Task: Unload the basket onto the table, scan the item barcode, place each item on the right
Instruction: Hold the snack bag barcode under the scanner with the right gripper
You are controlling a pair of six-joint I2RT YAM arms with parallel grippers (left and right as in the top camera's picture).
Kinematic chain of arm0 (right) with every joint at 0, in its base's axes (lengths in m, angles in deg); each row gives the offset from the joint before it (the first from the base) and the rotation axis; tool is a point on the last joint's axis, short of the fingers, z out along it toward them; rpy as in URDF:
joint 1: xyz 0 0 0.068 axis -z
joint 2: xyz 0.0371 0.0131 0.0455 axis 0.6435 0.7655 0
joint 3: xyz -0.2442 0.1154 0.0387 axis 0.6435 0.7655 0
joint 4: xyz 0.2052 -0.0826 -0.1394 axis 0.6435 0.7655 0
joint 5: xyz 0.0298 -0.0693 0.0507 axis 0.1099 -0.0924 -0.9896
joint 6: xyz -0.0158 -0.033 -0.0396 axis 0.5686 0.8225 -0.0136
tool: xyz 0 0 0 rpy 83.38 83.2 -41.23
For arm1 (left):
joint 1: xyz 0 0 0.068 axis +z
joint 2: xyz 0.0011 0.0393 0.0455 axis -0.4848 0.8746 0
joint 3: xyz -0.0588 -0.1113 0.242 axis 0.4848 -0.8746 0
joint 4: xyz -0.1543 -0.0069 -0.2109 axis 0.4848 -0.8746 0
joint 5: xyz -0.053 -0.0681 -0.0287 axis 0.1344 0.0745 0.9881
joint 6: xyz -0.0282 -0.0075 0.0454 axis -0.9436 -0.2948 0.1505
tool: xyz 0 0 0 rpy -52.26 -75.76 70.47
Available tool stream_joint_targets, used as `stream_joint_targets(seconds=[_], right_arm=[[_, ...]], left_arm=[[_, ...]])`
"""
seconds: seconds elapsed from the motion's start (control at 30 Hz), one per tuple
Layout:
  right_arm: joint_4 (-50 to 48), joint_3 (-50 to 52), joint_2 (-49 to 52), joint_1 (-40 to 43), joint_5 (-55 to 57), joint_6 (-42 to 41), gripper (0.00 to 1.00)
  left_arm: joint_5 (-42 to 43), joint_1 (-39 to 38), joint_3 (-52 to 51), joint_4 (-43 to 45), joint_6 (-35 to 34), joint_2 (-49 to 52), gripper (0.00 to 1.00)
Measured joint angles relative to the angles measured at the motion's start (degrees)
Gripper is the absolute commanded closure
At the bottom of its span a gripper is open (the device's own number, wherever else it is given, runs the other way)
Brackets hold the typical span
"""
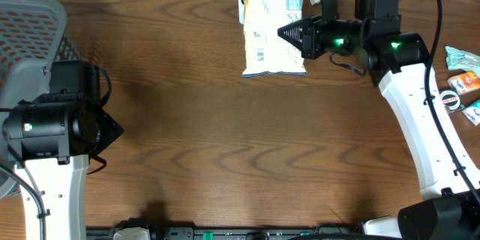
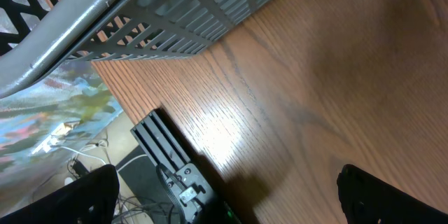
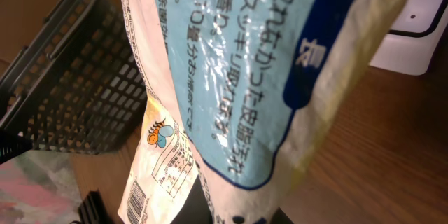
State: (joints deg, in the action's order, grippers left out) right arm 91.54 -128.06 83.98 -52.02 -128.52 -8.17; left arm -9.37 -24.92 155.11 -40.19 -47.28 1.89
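The item is a white and blue bag of cleaning wipes with Japanese print, held at the table's far edge. My right gripper (image 1: pixel 291 34) is shut on its right edge. In the right wrist view the bag (image 3: pixel 231 77) fills the frame and hangs tilted from the right gripper (image 3: pixel 234 213), whose dark fingers mostly hide behind it. The bag's barcode (image 3: pixel 136 199) shows at its lower left corner. My left gripper (image 2: pixel 231 206) stands open with nothing between its fingers, high over the table's left front. In the overhead view the left gripper (image 1: pixel 112 129) sits beside the basket.
A grey mesh basket (image 1: pixel 30 22) stands at the far left, also in the left wrist view (image 2: pixel 175 14) and the right wrist view (image 3: pixel 77 91). A white box (image 3: pixel 420 35) sits behind the bag. Small packets (image 1: pixel 461 82) lie at the right edge.
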Motion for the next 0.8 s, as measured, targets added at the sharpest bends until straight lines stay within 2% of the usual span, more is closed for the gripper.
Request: stream_joint_targets(seconds=[0.8], right_arm=[[1.95,0.00,0.00,-1.03,0.04,0.22,0.99]], left_arm=[[0.00,0.00,0.00,0.00,0.00,0.00,0.02]])
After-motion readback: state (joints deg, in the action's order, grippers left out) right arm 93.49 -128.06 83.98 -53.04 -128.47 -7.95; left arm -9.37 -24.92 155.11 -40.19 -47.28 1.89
